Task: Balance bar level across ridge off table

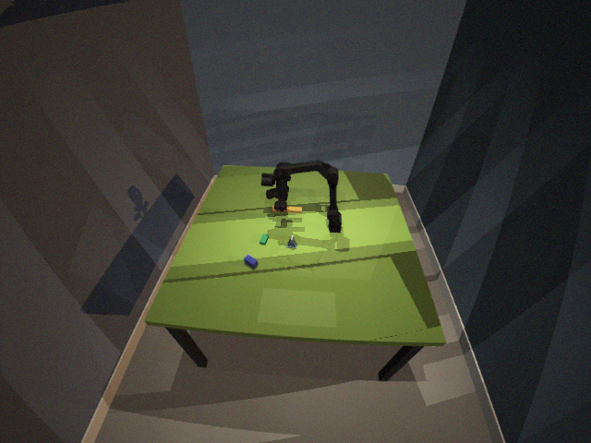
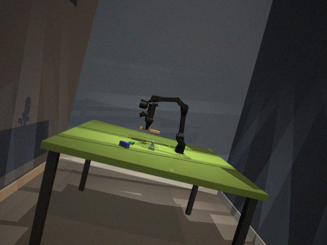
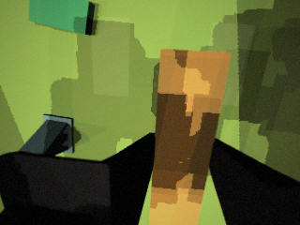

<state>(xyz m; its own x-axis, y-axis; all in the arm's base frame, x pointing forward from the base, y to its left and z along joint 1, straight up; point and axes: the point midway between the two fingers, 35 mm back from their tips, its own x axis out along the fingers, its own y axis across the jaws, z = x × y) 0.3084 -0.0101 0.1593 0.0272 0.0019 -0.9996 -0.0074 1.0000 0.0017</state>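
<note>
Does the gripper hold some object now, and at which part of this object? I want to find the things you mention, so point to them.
The gripper [image 1: 280,209] [image 2: 146,128] [image 3: 181,142] holds the orange bar [image 1: 295,209] [image 2: 155,131] [image 3: 197,77] partway along its length, across its narrow sides; its exact middle cannot be told.

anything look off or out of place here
Nothing stands out: the orange bar sits between the fingers above the table, and the ridge stands upright.

The bar [image 1: 294,209] [image 2: 154,130] [image 3: 187,117] is showing orange with brown shadow patches. The table [image 1: 295,305] [image 2: 158,164] [image 3: 110,61] is glowing lime green under darker bands. One block [image 1: 250,261] [image 2: 123,144] is showing deep blue, another [image 1: 263,239] [image 2: 131,142] [image 3: 58,14] green.
</note>
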